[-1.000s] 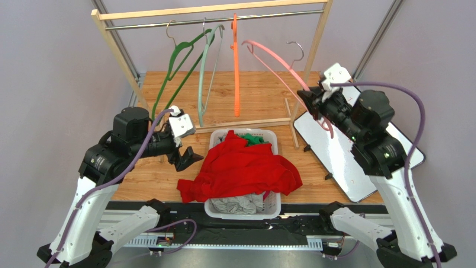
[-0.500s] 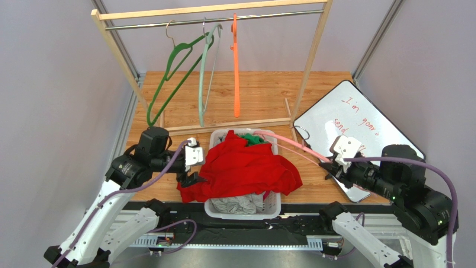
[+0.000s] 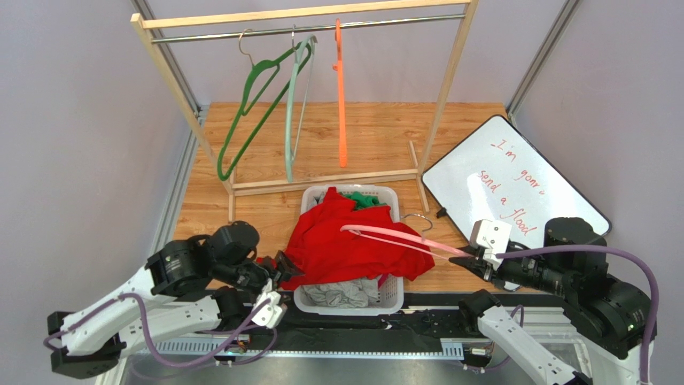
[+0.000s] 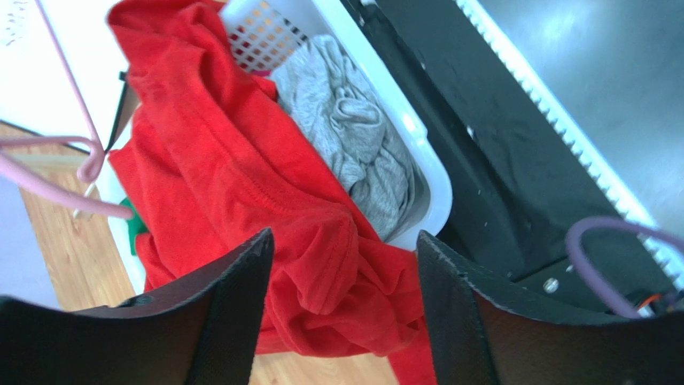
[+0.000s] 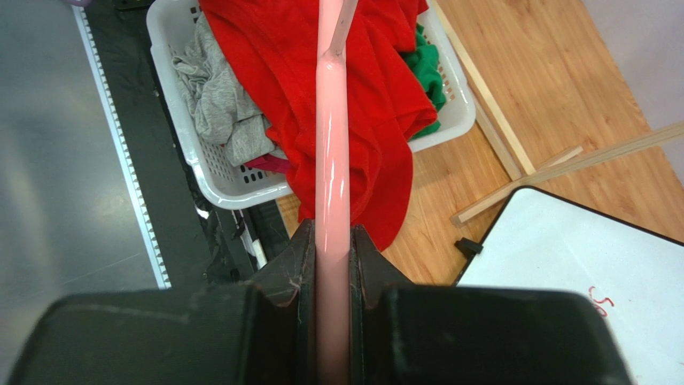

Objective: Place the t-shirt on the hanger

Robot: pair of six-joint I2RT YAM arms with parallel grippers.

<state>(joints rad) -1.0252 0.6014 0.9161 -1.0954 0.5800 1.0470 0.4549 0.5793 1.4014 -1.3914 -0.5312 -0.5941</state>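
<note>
T-shirt (image 3: 353, 245) lay draped over white basket (image 3: 309, 298), spilling past its left rim. We saw hanger (image 3: 391, 236) had shifted left since half second earlier, now lying across shirt. Right gripper (image 5: 333, 241) pinched hanger's pink arm; right arm low, reaching left. Left arm had folded lower. Left gripper (image 4: 341, 241) jaws spread, shirt's bunched edge just ahead between them.

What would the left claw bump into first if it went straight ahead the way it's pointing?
Most likely the red t-shirt: its bunched edge lies just ahead of the open left claw, though depth is hard to judge.
</note>
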